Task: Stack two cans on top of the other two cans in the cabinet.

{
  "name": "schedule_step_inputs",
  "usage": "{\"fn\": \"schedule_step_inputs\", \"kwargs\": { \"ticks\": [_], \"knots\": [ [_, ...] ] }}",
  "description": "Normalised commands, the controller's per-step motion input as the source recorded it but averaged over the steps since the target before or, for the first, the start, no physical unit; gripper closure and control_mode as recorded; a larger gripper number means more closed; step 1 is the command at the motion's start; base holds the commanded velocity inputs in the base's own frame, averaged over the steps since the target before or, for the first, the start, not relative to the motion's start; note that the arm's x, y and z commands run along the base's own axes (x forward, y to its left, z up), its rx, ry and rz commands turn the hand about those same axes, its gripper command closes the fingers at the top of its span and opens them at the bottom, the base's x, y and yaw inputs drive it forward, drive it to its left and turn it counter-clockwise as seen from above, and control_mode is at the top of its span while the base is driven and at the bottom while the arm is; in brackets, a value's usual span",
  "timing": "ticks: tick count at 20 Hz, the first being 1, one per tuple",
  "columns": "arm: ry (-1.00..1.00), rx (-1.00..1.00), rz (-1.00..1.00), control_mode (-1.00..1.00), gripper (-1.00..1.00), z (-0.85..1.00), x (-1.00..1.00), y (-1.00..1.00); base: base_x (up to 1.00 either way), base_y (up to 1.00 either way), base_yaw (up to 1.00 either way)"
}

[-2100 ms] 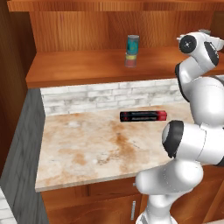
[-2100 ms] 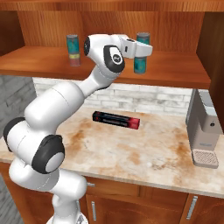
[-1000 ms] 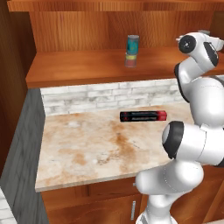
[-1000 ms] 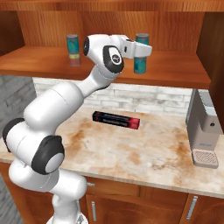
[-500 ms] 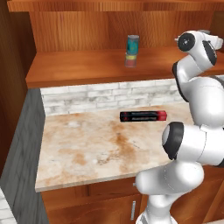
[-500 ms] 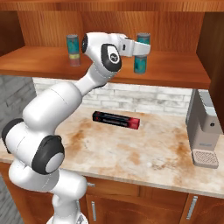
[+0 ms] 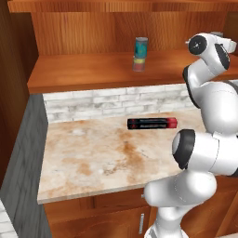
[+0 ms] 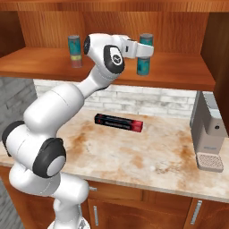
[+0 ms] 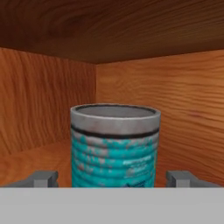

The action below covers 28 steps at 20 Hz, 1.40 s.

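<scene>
Black and red, a long box (image 8: 118, 122) is seen lying on the marble counter (image 8: 147, 156), nearest the base. Above it, on the cabinet (image 8: 179, 76) shelf, a teal can (image 9: 114, 144) stands — the gripper (image 9: 114, 179) fingers (image 9: 43, 178) spread either side, untouching. Farther left, a teal can (image 8: 74, 44) tops a yellow-red one (image 8: 75, 58).

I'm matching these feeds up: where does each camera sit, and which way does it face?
Left base view: behind the arm's left, facing the shelf and counter; arm at right.
Right base view: behind its right, same scene; arm at left, tool at the teal can.
Hand view: on the hand, facing that can; fingertips flank it.
Both base views share the black box.
</scene>
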Motion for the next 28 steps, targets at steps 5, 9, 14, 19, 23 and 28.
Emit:
{"fn": "schedule_step_inputs", "kwargs": {
  "ticks": [5, 9, 14, 19, 23, 28],
  "knots": [
    [0.0, 0.0, 0.0, -1.0, -1.0, -0.02, -0.07, 0.04, 0.0, 0.0, 0.0],
    [-0.02, 0.0, 0.0, -1.0, -1.0, -0.03, -0.22, 0.14, 0.0, 0.0, 0.0],
    [-0.01, 0.0, 0.0, -1.0, -1.0, -0.06, -0.17, 0.18, 0.0, 0.0, 0.0],
    [0.0, 0.0, 0.0, -1.0, -1.0, -0.01, -0.26, 0.26, 0.0, 0.0, 0.0],
    [0.03, 0.0, 0.01, -1.0, -1.0, 0.0, -0.37, 0.34, 0.0, 0.0, 0.0],
    [0.13, 0.03, 0.18, -1.0, -1.0, 0.0, -0.51, 0.34, 0.0, 0.0, 0.0]
  ]
}}
